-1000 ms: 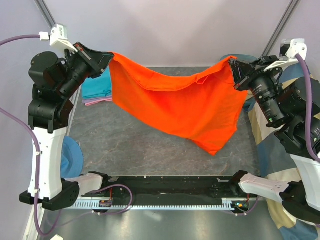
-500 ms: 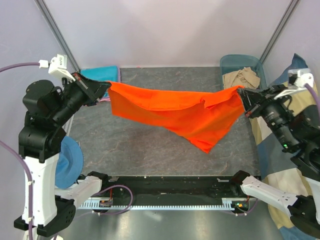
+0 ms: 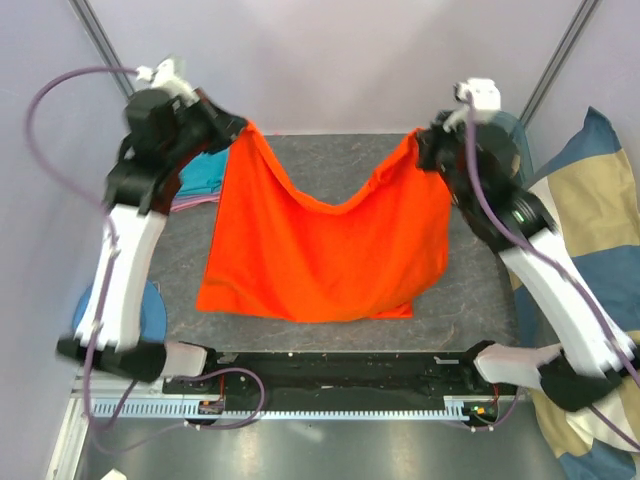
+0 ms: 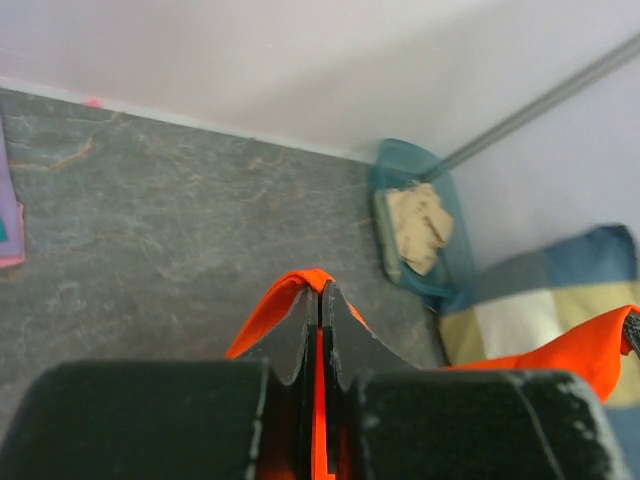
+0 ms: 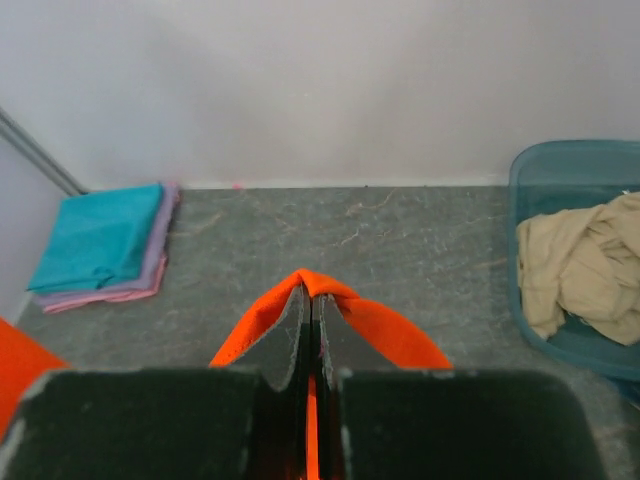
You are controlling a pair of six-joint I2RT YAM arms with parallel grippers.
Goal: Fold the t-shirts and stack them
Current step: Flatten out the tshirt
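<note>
Orange t-shirt (image 3: 320, 250), spread wide and held aloft over the desk (image 3: 330, 150) by its two upper corners. The upper edge sags in a shallow curve between the corners. The body hangs as a broad sheet whose lower edge lies toward the near side of the desk. Whether that edge touches the surface cannot be told.

Left hand (image 3: 236, 126), fingers pressed together on the shirt's left upper corner. In the left wrist view a narrow fold of orange cloth rises between the fingertips (image 4: 305, 320), with no gap beside it. Right hand (image 3: 424, 146), likewise clamped on the right upper corner. The right wrist view shows the same pinched fold between its fingertips (image 5: 292, 320).

Folded teal t-shirt (image 5: 98, 238), lying on top of a folded pink-lilac t-shirt (image 5: 150, 275), at the far left corner of the desk, just beside the left arm. Beige t-shirt (image 5: 580, 262), crumpled inside a translucent teal bin (image 5: 560, 160) at the far right corner. Blue-and-beige blocked cushion (image 3: 590, 200), beyond the desk's right edge, beside the right arm.
</note>
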